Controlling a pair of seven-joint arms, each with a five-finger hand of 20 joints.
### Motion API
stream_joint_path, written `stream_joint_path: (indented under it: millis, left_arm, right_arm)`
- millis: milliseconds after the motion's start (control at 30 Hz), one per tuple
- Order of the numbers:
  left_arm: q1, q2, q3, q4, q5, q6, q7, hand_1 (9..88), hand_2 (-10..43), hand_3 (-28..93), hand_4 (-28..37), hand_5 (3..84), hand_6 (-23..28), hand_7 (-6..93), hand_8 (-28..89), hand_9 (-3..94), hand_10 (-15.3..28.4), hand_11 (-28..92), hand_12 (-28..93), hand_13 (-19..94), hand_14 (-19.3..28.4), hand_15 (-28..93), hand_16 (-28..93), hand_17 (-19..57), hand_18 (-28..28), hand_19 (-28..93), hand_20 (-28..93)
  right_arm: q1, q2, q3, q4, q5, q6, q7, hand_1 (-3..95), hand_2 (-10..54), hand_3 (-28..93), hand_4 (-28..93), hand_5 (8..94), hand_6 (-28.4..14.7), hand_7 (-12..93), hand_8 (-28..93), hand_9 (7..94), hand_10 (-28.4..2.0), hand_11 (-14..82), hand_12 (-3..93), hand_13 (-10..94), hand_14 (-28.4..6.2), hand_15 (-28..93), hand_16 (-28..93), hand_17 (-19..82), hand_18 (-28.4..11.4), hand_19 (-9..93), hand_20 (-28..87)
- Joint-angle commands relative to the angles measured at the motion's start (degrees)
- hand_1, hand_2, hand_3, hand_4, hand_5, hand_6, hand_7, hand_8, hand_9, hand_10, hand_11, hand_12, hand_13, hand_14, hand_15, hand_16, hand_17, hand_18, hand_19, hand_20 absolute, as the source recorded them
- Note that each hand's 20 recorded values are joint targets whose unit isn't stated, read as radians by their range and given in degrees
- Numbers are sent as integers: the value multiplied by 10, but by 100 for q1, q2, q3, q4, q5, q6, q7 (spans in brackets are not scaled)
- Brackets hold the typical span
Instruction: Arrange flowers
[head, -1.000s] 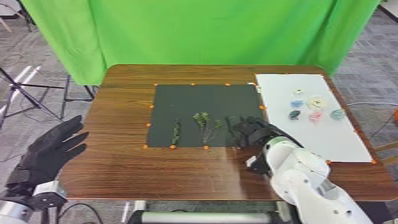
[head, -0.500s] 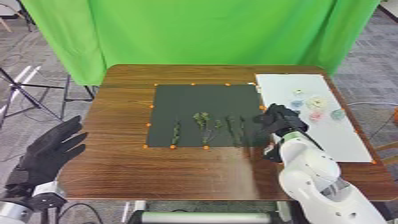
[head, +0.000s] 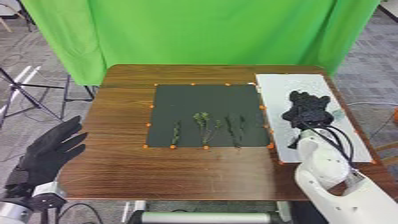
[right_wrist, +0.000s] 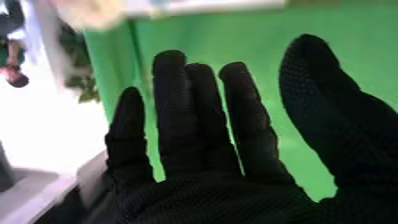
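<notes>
a lab: green backdrop (head: 204, 35), tripod (head: 16, 86) (off left), white robot arm (head: 321, 152), grey carpet (head: 51, 65)

right hand (head: 307, 111) over white sheet (head: 277, 90); green stems (head: 202, 121) on black mat (head: 185, 100).

Head view: bright, diffuse indoor light, its source not visible. Tone is fairly even over the table (head: 111, 165), with a soft sheen on the near wood; the white sheet (head: 275, 92) is brightest, and the right hand (head: 308, 109) renders near-black. Shading marks the folds of the curtain (head: 204, 35). Right wrist view: a patch (right_wrist: 44, 125) is overexposed to plain white. The right hand (right_wrist: 213, 197) reads dark against the lit curtain, its mesh faintly legible; the pale flower (right_wrist: 91, 12) is blurred.
</notes>
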Motion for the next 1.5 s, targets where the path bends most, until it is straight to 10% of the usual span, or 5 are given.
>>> stream_joint_path:
  millis: [33,467,733,1033,1500]
  left_arm:
    - [123,-6,-96,-44,1,13,30,242,-34,698,-258,262,17,183,-97,202,95,137,186,151,123,201,62,-104,170,347,103]
    - [85,85,-149,-26,-21,-5,33,242,-33,696,-258,263,17,184,-97,204,97,140,184,153,124,205,60,-104,171,348,103]
    - [88,164,-265,-45,-34,-18,69,243,-33,696,-258,263,17,184,-97,205,97,139,184,153,124,207,59,-103,170,347,103]
    - [31,269,-551,-124,-25,-62,73,242,-33,697,-258,263,17,184,-98,205,96,139,184,153,125,207,58,-104,171,349,103]
    - [-247,464,-276,36,-63,116,8,243,-34,696,-258,261,17,182,-96,201,95,135,186,151,123,201,59,-104,172,349,102]
  right_arm:
    - [103,100,-43,442,89,170,-173,340,-95,900,-282,332,-41,384,-159,354,-108,226,254,420,-77,395,197,112,-181,632,411]
    - [173,102,-124,826,208,437,-517,414,-95,846,-283,463,-2,466,-175,511,-100,369,251,660,-14,338,314,233,-160,732,408]
    - [25,90,-46,582,463,787,-688,545,-95,823,-281,629,27,564,43,770,-61,249,516,815,28,393,457,316,-169,783,479]
    - [785,-353,-875,-185,550,1330,-1358,527,-95,852,-259,655,26,562,24,795,-66,237,529,824,23,401,474,322,-172,782,488]
    - [2094,-2135,-2877,337,273,388,-2219,517,-95,843,-246,661,29,562,22,803,-63,232,535,819,19,414,475,310,-178,777,496]
